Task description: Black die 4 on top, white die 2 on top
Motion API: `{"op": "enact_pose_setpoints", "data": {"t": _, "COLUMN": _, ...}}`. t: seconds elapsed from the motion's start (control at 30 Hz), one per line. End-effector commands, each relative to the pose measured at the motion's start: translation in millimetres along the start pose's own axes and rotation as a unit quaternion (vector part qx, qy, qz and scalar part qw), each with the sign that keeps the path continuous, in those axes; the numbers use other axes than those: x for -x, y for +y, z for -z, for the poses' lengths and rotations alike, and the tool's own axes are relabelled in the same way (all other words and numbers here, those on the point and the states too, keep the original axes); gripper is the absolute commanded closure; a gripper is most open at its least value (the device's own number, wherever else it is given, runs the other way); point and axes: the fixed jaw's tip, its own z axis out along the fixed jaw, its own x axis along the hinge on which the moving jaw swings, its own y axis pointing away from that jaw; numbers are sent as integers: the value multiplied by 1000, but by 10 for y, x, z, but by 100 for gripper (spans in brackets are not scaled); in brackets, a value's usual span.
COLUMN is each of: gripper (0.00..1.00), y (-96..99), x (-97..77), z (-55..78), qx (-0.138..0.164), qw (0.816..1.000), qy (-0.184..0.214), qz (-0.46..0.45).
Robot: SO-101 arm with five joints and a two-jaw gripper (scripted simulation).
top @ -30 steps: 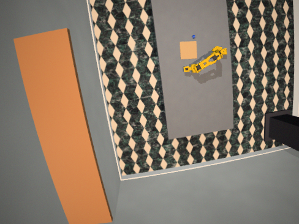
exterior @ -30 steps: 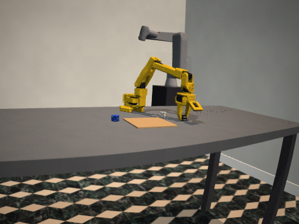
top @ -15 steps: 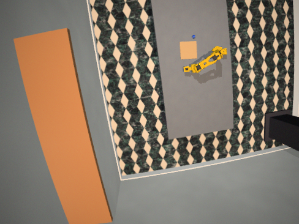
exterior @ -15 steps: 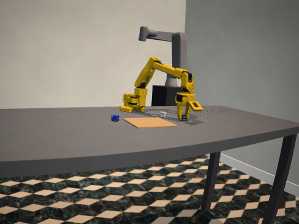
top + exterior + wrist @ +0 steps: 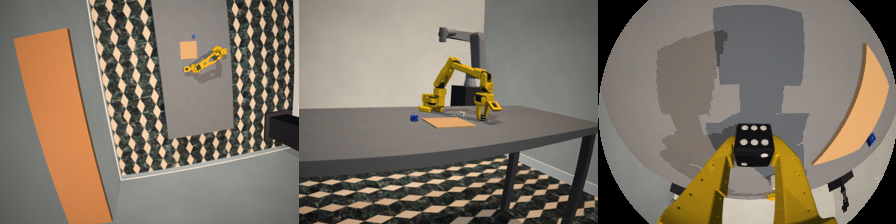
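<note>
Gripping: gripper [image 5: 755,152] pinches the black die [image 5: 754,143] between nearly closed fingers, low over the desk [image 5: 391,138].
Black die: beside the mat [image 5: 449,122], off it.
White die [image 5: 462,114]: on the desk behind the mat.
Blue die [image 5: 414,117]: left of the mat.

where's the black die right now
The black die sits clamped in the gripper, down at the table just off the right edge of the orange mat in the exterior view, with the white die nearby.
</note>
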Motion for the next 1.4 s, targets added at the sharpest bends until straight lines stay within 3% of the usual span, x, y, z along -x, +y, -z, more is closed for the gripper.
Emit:
{"op": "enact_pose_setpoints", "data": {"t": 0.0, "gripper": 100, "y": 19, "x": 81, "z": 188, "qx": 15, "qw": 999, "qy": -31, "qz": -1}}
{"op": "enact_pose_setpoints", "data": {"t": 0.63, "gripper": 100, "y": 35, "x": 47, "z": 612, "qx": 17, "qw": 999, "qy": -34, "qz": -1}}
{"op": "enact_pose_setpoints", "data": {"t": 1.37, "gripper": 100, "y": 43, "x": 61, "z": 631, "qx": 19, "qw": 999, "qy": -40, "qz": -1}}
